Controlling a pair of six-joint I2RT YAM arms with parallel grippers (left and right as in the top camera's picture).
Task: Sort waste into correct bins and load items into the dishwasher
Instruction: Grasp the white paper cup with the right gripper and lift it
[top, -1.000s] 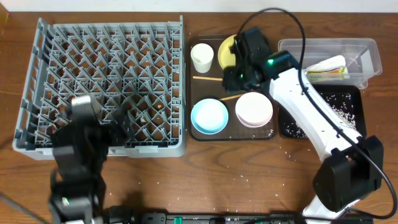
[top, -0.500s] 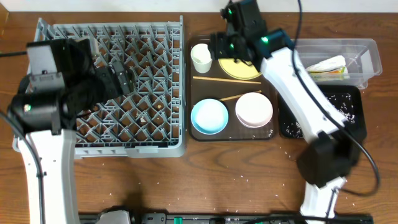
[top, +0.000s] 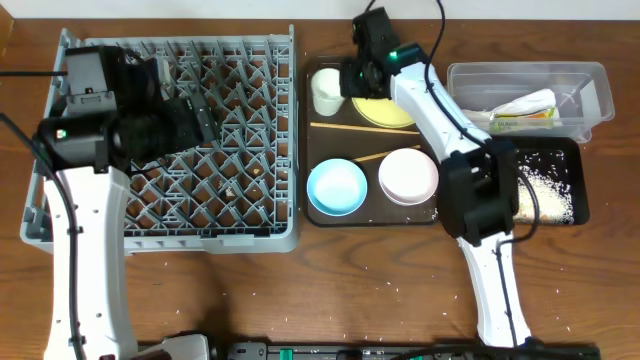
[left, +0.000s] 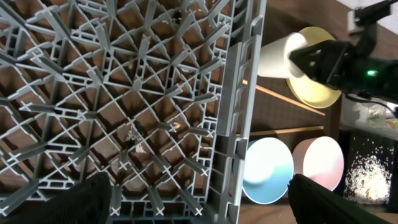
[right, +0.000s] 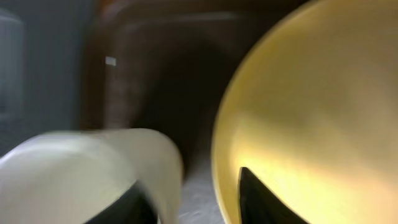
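Both arms have shifted in the last second. The left arm has moved farther back over the dish rack (top: 60, 200). The right claw (top: 358, 80) has slid from above the near edge of the yellow plate (top: 388, 110) to its left rim, beside the small white cup (top: 326, 92).

Cup and plate sit at the far end of the brown serving tray (top: 373, 205). Two chopsticks (top: 335, 126) lie across the tray between them and the light blue bowl (top: 337, 187) and white bowl (top: 408, 176), which stand side by side at the near end. Right of the serving tray, the clear tub (top: 590, 75) holds the snack wrapper (top: 525, 110), and the black tray (top: 580, 215) in front of it holds the crumbs (top: 545, 190). The right arm crosses over the black tray's left end.

In the wrist view the right claw's fingertips (right: 261, 199) stand partly apart, one by the cup's side and one over the plate, with the plate's rim in the gap. Whether they pinch it cannot be told. The left claw (top: 195, 115) is spread wide and holds nothing, above the rack's pegs and well apart from the dishes.
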